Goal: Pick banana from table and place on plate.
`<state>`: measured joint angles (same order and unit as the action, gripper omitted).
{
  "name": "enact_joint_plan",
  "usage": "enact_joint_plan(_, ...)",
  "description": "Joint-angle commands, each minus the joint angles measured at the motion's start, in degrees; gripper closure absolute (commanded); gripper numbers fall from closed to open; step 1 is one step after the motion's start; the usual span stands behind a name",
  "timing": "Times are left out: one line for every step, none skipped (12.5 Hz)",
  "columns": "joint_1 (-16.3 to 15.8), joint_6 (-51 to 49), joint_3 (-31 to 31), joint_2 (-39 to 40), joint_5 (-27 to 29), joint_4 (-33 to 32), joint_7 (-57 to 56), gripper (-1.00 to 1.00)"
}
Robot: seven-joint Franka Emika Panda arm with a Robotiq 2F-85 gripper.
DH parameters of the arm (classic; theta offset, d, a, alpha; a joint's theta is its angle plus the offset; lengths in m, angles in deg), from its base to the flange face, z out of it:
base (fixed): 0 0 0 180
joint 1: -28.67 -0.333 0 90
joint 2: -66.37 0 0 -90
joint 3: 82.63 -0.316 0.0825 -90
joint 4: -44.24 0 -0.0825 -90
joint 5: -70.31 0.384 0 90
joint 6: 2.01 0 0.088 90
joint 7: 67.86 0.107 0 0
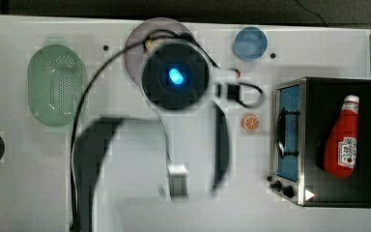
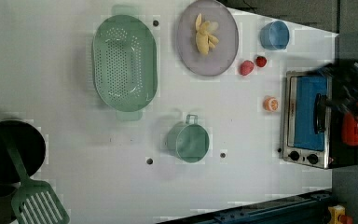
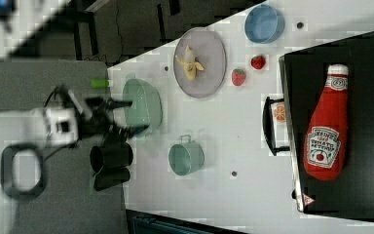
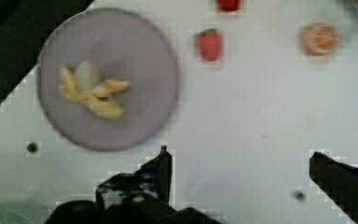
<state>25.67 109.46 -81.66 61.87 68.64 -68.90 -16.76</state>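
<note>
The small pale yellow toy banana (image 4: 92, 91) is seen lying on the large round greyish-lilac plate (image 4: 135, 56) on the white desk (image 4: 251, 112), while the gripper's (image 4: 240, 175) black fingers (image 4: 161, 170) are held wide apart, empty.

You've got a green perforated basket (image 2: 125, 63), teal mug (image 2: 189, 141), blue bowl (image 2: 274, 35), two strawberries (image 2: 247, 67) w/ an orange slice (image 2: 270, 103) nearby, toaster oven (image 2: 307, 119) w/ ketchup bottle (image 3: 327, 129) on top, & a green spatula (image 2: 37, 200).
</note>
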Motion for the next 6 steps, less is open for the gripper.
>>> enact_joint_plan(1.39,-8.41,2.52,-5.45,-0.66,-1.36,1.12,-1.00)
enact_joint_plan(1.42,-11.55,2.66,-8.26,-0.73,-1.35,1.12,-1.00)
enact_joint_plan(1.40,-14.80,2.59,-10.85,-0.73,-1.43,1.12,-1.00)
enact_joint_plan(1.36,-17.91,2.47,-12.89,-0.65,-1.65,1.12,-1.00)
enact_joint_plan(1.29,-18.40,2.34,-14.51,-0.63,-1.97,1.12,-1.00)
enact_joint_plan(1.32,-18.37,2.41,-15.67,-0.67,-2.47,1.12,-1.00)
